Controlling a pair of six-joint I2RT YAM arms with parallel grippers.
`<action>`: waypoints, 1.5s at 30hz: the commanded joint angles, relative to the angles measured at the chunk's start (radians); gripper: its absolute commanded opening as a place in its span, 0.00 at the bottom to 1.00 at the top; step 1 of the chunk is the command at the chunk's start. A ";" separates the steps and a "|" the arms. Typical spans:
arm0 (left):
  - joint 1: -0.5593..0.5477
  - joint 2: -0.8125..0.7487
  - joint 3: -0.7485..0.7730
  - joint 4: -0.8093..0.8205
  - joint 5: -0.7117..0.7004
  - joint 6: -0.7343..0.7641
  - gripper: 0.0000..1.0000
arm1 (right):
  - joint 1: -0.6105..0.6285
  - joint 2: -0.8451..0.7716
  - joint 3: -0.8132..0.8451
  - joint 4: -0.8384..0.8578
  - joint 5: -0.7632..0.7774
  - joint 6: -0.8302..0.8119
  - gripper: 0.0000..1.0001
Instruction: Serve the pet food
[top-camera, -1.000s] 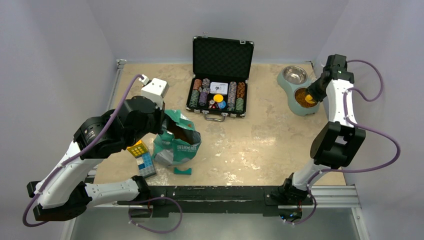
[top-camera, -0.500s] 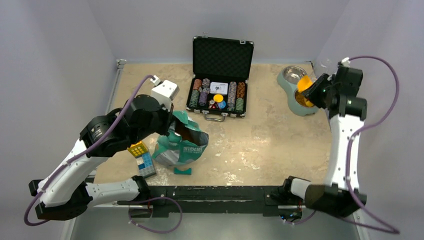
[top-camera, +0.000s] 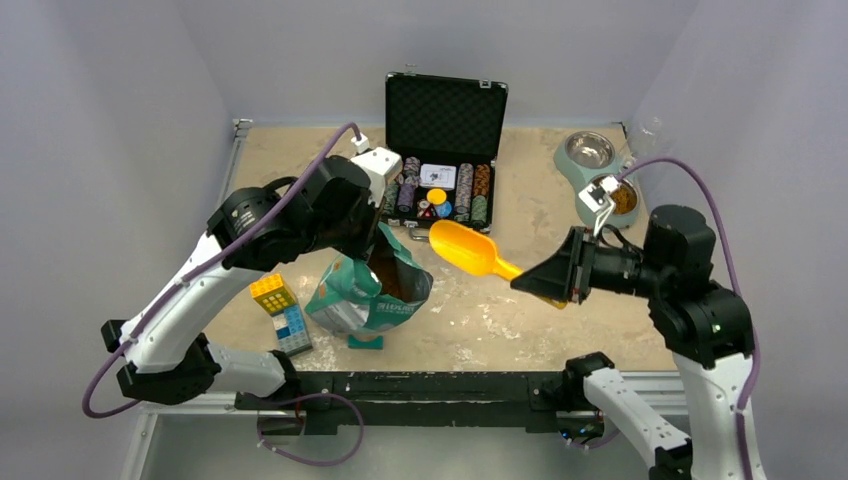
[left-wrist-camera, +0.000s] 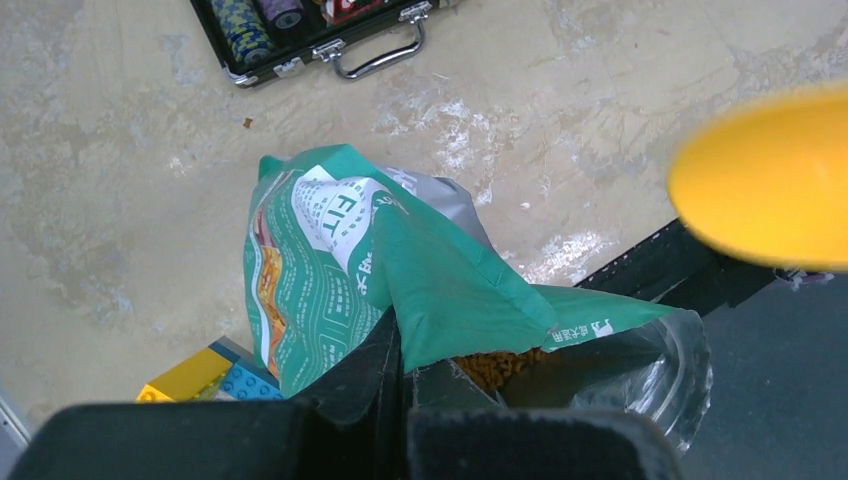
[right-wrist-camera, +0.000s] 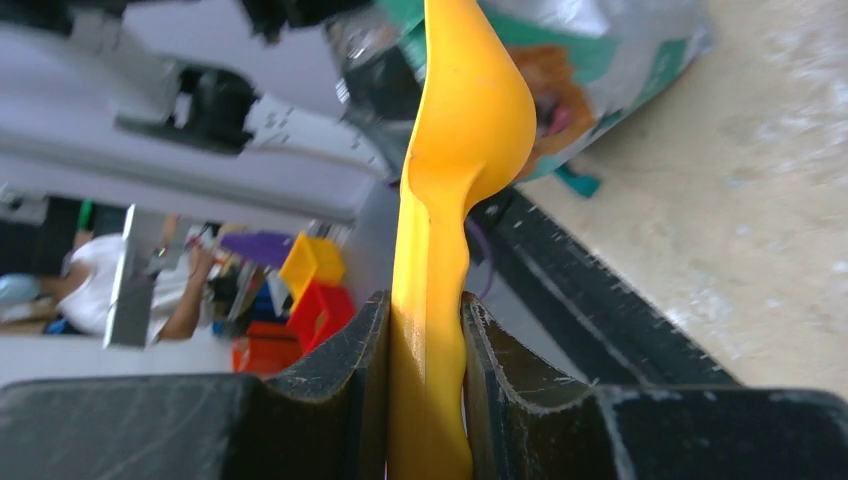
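- Pet food (left-wrist-camera: 497, 366) lies in the teal bag (left-wrist-camera: 330, 270), beside the left gripper (left-wrist-camera: 403, 375) clenched on its rim.
- Right gripper (right-wrist-camera: 425, 330) grasps a yellow scoop (right-wrist-camera: 465, 130) (by the handle) right of the bag.

Open chip case (top-camera: 445, 110) at rear; toy blocks (top-camera: 283, 313) front-left.
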 joint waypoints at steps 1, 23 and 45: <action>0.008 0.044 0.124 -0.082 0.082 -0.091 0.00 | 0.074 -0.051 0.021 -0.041 -0.131 0.112 0.00; -0.010 0.018 0.029 0.191 0.529 -0.185 0.00 | 0.739 0.445 0.430 -0.211 0.489 0.345 0.00; -0.010 0.059 -0.116 0.363 0.515 -0.358 0.00 | 0.627 0.350 -0.225 0.042 0.611 0.391 0.00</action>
